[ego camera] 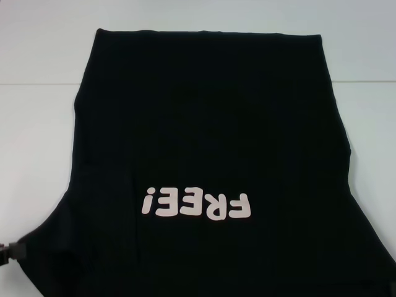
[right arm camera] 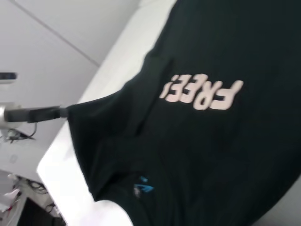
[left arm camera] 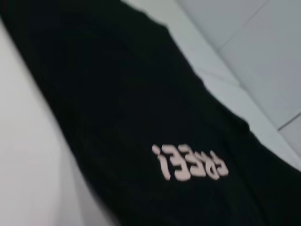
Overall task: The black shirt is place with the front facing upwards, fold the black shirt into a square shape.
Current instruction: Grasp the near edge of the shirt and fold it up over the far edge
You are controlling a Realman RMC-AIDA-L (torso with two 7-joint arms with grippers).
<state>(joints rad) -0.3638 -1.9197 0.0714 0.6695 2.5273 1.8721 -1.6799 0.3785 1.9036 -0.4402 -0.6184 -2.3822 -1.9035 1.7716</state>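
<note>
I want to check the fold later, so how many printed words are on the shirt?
1. The white word "FREE!" sits on the black shirt, upside down toward the robot. More print could be hidden beyond the near edge.

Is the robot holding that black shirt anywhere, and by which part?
Seemingly yes: the left gripper meets the black shirt at its left sleeve tip.

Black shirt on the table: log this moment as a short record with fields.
item: black shirt, spread on the white table
face up: front, with the white "FREE!" print showing
print direction: upside down in the head view
neck label: small blue tag at the collar, near the table's edge
fold state: not yet a square; far hem straight, sides flaring toward the robot
left gripper: at the shirt's near-left sleeve corner
left jaws: shut
right gripper: not in view
</note>
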